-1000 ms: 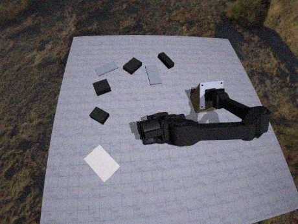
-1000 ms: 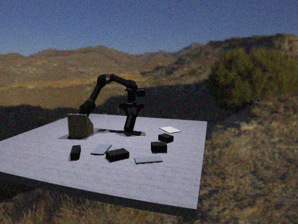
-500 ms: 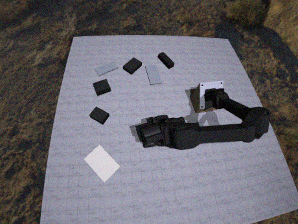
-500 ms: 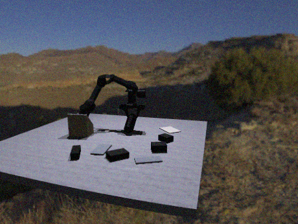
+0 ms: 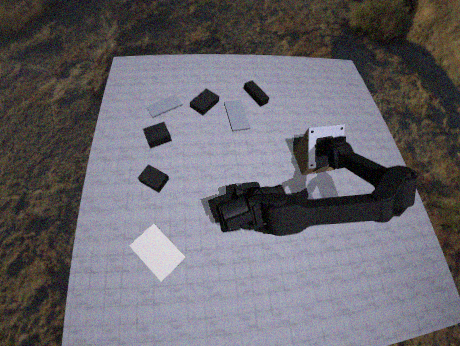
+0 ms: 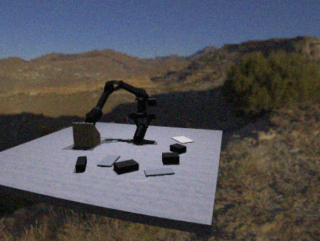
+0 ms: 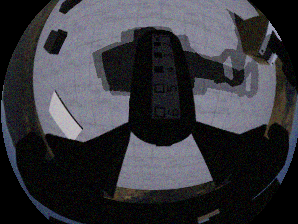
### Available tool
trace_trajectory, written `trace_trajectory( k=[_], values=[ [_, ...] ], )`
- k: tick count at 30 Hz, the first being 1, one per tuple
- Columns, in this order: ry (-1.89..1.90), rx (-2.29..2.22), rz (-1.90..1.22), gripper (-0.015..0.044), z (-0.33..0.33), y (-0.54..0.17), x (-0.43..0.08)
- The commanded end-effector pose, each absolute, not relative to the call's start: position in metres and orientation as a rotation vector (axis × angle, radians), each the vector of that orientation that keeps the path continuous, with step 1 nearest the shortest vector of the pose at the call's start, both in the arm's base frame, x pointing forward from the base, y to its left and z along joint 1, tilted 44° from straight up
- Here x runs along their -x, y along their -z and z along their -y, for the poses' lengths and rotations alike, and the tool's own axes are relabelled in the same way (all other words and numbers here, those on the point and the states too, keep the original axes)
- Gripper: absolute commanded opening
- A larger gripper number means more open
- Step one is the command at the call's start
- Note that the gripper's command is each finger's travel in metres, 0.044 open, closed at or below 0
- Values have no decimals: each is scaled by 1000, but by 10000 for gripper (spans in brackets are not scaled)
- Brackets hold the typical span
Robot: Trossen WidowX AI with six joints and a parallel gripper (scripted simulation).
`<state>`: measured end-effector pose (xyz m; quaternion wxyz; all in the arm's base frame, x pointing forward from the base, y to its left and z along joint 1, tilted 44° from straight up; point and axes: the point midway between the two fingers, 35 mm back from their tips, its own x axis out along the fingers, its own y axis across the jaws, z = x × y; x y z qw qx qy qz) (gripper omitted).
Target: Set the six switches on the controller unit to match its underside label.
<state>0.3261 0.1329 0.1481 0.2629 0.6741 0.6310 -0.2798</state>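
My gripper [image 5: 241, 207] [image 6: 142, 120] [image 7: 161, 125] is shut on the dark grey controller unit [image 6: 140, 133] [image 7: 141, 95], which is held on edge, close above or touching the bench [image 5: 250, 280] [image 6: 115, 191]. The unit's underside faces the wrist camera. On its label [image 7: 171, 104], squares 5 and 6 are empty outlines and square 4 is filled. The squares beyond 4 look filled, but the farthest is too small and dark to read surely. The rocker switches are hidden from view.
Dark blocks [image 5: 204, 101] [image 6: 126, 166] [image 7: 55, 41] and two flat grey plates [image 5: 237, 115] [image 6: 159, 172] lie toward the far side in the top view. A white sheet [image 5: 157, 252] [image 6: 182, 139] [image 7: 65, 116] lies beyond the gripper. The arm's brown-sided mount [image 6: 83, 136] stands on the bench.
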Motion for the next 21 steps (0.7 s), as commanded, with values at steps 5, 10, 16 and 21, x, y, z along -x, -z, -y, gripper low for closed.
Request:
trace_trajectory(
  k=[5, 10, 16, 21],
  values=[
    [783, -1817, -1702, 338, -138, -143, -324],
    [783, -1817, -1702, 338, -142, -142, -325],
    [783, -1818, -1703, 338, -146, -141, -325],
    [782, -1818, -1703, 338, -150, -140, -325]
  ],
)
